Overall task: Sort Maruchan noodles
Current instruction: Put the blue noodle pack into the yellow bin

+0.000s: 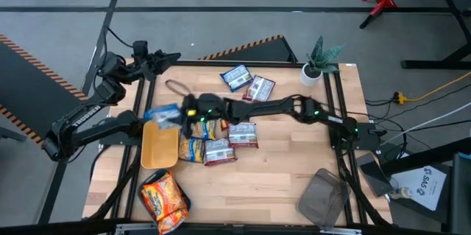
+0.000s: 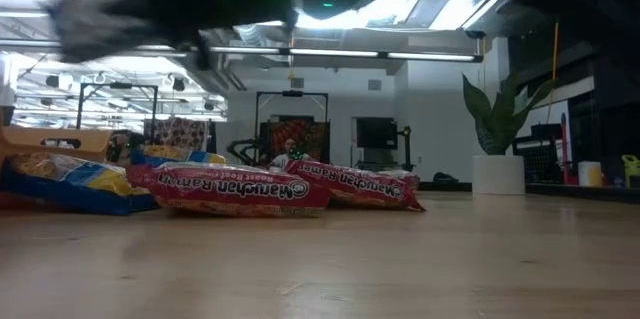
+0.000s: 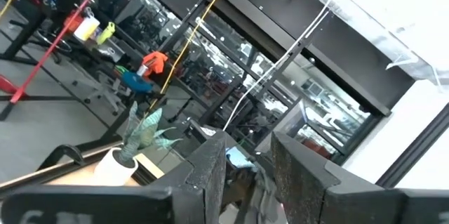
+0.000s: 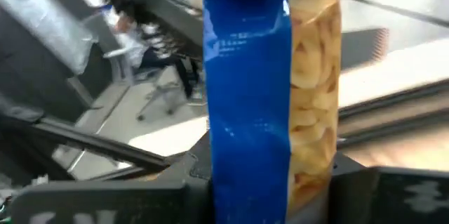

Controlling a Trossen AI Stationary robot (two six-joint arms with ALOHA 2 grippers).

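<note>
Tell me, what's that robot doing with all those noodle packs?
It's sorting ramen. The right end effector is clamped on a blue noodle packet, holding it up near the yellow tray. The left end effector waits at the table's far left corner. More packets lie mid-table, two sit farther back, and orange ones are piled at the front.

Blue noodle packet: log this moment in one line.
right hand: shut on blue noodle packet, above yellow tray | left hand: waiting, far-left table edge
</note>
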